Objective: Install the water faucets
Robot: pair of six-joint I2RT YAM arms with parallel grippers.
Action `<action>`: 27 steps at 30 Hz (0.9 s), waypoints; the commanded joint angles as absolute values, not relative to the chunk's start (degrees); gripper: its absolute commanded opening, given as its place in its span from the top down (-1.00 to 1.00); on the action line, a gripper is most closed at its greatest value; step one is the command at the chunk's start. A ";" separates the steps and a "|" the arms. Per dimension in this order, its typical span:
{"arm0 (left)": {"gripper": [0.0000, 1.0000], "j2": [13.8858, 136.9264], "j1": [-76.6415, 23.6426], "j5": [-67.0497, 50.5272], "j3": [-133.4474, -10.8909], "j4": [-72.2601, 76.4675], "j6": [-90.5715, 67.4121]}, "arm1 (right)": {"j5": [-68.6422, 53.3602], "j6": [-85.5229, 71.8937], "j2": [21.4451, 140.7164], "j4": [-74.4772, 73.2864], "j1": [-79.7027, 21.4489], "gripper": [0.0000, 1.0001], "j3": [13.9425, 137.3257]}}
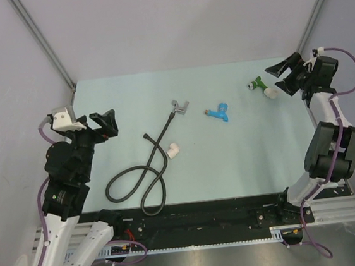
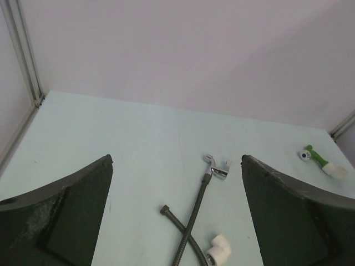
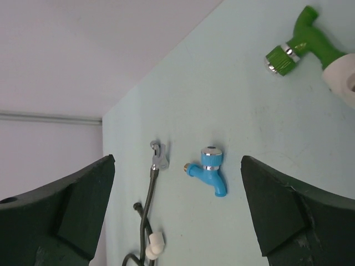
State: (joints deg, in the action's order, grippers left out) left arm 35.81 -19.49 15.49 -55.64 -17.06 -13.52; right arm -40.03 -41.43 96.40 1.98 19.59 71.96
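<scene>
A small chrome faucet (image 1: 179, 107) lies mid-table at the far end of a long black hose (image 1: 145, 177); it also shows in the left wrist view (image 2: 217, 168) and the right wrist view (image 3: 159, 155). A blue plastic faucet (image 1: 218, 112) lies to its right. A green faucet (image 1: 259, 84) joined to a white fitting (image 1: 271, 92) lies at the far right. My left gripper (image 1: 107, 124) is open and empty above the table's left side. My right gripper (image 1: 285, 71) is open and empty, just right of the green faucet.
A white plastic elbow fitting (image 1: 173, 150) lies beside the hose near the table's middle, also seen in the left wrist view (image 2: 217, 249). The hose loops toward the table's front edge. Grey walls with metal corner posts (image 1: 45, 48) enclose the pale green table (image 1: 243, 158).
</scene>
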 commanded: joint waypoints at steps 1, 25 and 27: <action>-0.99 33.75 -19.16 18.46 -57.83 -12.14 -11.08 | -27.28 -32.62 84.74 -10.42 20.04 -0.99 71.72; -0.99 27.95 -19.16 26.37 -60.82 -8.96 3.60 | 9.73 -15.31 54.85 -16.97 13.37 -0.99 75.42; -0.99 27.60 -19.25 26.63 -60.56 -8.62 3.60 | 16.33 -14.77 52.22 -14.33 11.43 -1.00 74.19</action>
